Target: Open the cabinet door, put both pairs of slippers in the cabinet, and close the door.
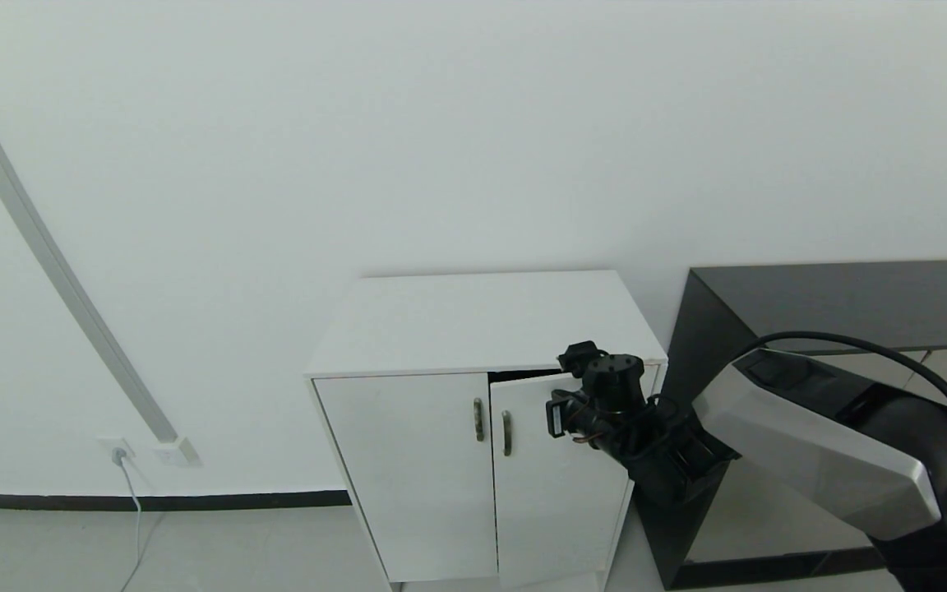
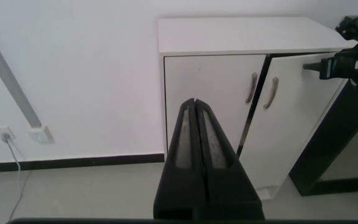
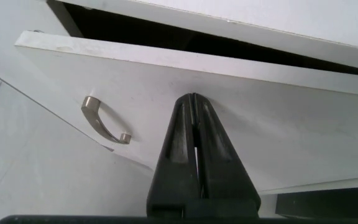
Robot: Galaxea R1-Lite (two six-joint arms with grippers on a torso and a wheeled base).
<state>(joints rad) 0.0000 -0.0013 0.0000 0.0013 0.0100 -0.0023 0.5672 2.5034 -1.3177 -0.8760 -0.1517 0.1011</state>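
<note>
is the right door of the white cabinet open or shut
Ajar: the white cabinet's right door stands out a little, a dark gap showing along its top edge; the white left door sits flush.

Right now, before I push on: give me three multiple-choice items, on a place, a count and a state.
1. The right gripper is: A. close in front of the right door; B. on the cabinet top; C. by the wall socket.
2. Door handles in view: A. one; B. two; C. four.
3. The right door is: A. fully shut; B. slightly ajar; C. taken off.
A: its fingertips point at the door panel. B: one handle per door. B: a dark gap shows along its top edge.
</note>
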